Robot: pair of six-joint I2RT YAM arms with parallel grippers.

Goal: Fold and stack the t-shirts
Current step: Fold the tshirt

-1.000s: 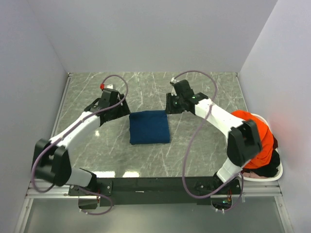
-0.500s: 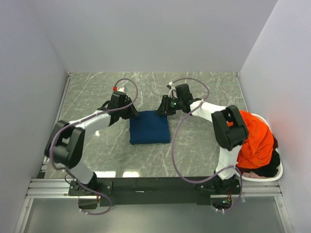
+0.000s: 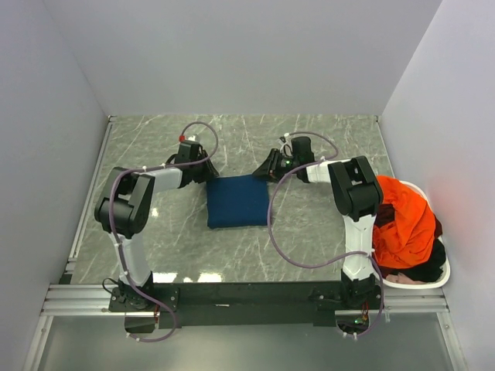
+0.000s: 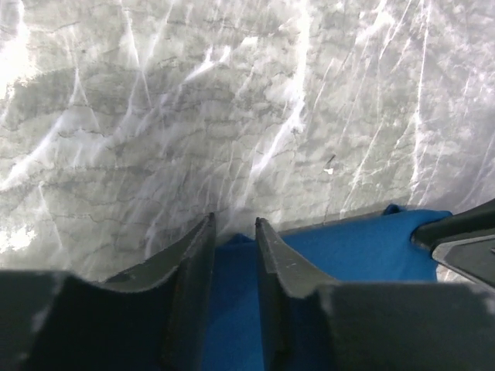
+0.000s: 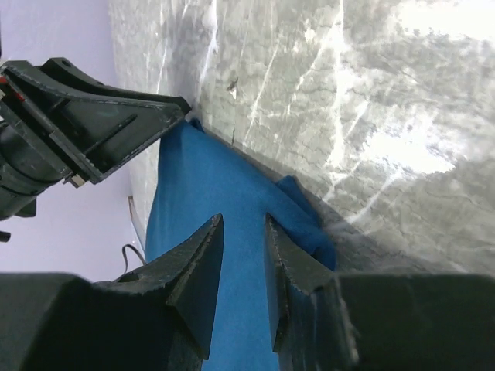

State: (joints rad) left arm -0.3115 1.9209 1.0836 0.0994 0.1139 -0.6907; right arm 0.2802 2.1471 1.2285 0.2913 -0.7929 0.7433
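Observation:
A navy blue t-shirt (image 3: 238, 201) lies folded into a small rectangle on the marble table. My left gripper (image 3: 207, 173) is at its far left corner, and my right gripper (image 3: 267, 170) is at its far right corner. In the left wrist view my left gripper (image 4: 234, 222) has its jaws a little apart, over the blue cloth (image 4: 348, 247). In the right wrist view my right gripper (image 5: 244, 219) also has its jaws a little apart, over the blue cloth (image 5: 193, 201). A bright orange t-shirt (image 3: 406, 220) is heaped in the basket at the right, with dark cloth (image 3: 421, 270) under it.
The white oval basket (image 3: 444, 272) stands at the table's right near corner, beside the right arm's base. Grey walls close the table on the left, far and right sides. Cables loop over both arms.
Both grippers have moved inward and down onto the far corners of the folded navy shirt. The shirt itself has not moved.

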